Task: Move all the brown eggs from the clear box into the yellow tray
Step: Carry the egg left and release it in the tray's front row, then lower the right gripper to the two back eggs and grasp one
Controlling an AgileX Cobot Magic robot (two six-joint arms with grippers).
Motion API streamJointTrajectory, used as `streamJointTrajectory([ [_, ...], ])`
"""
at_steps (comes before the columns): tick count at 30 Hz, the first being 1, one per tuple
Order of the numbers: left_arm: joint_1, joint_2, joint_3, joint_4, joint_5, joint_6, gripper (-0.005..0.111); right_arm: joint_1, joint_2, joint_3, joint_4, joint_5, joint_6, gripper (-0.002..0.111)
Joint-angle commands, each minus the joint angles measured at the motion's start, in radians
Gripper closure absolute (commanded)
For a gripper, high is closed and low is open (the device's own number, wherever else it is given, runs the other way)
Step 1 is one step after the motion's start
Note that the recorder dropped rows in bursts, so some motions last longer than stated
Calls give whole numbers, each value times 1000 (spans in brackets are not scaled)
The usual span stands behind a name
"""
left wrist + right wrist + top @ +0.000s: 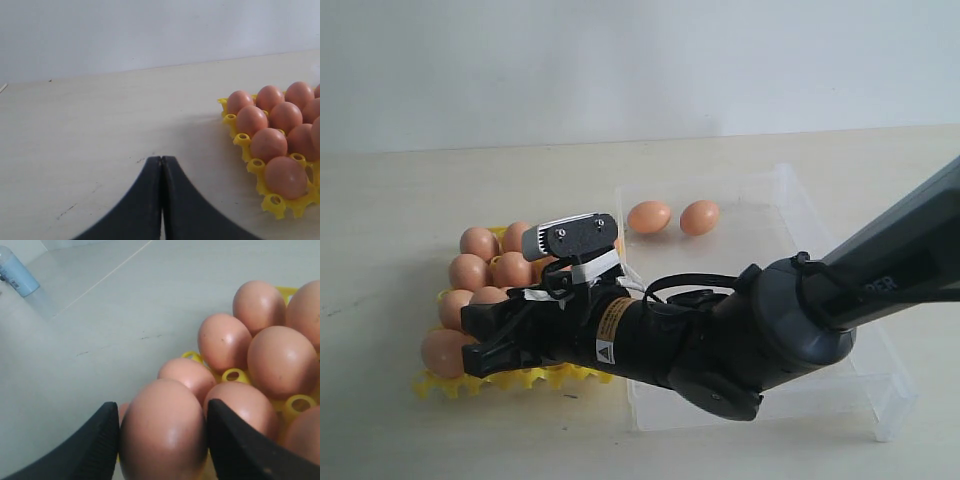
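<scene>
A brown egg (161,440) is clasped between the two dark fingers (90,455) of the right gripper (161,412). One finger is pressed to each flank, so the jaws are held wide apart by the shell. In the exterior view the egg appears to be placed in the front row of the yellow tray (535,378), one place right of the left corner, just beside the other brown eggs (282,362) seated in its cups. Whether it is resting in a cup or is raised slightly above one cannot be told, since its underside is hidden. Two more eggs (649,216) are seen lying side by side at the far end of the clear box (840,395), which is set just beside the tray. The left gripper (161,165) is closed on nothing, its fingertips pressed together above the bare table (90,130), near the tray's edge but apart from it.
</scene>
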Motion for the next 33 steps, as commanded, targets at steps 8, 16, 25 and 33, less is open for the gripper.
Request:
streamJointTrajectory([
  [8,-6,3,-5,-5,-4,-3,107,3,-43,-7,7,-7,2,46],
  [16,-6,3,-5,-5,-4,-3,107,-30,-375,-25,98,413,-223,88],
  [25,-6,3,-5,-5,-4,-3,107,-278,-468,-122,195,983,-269,108],
  [33,-6,3,-5,-5,-4,-3,107,-482,-322,-177,195,947,104,105],
])
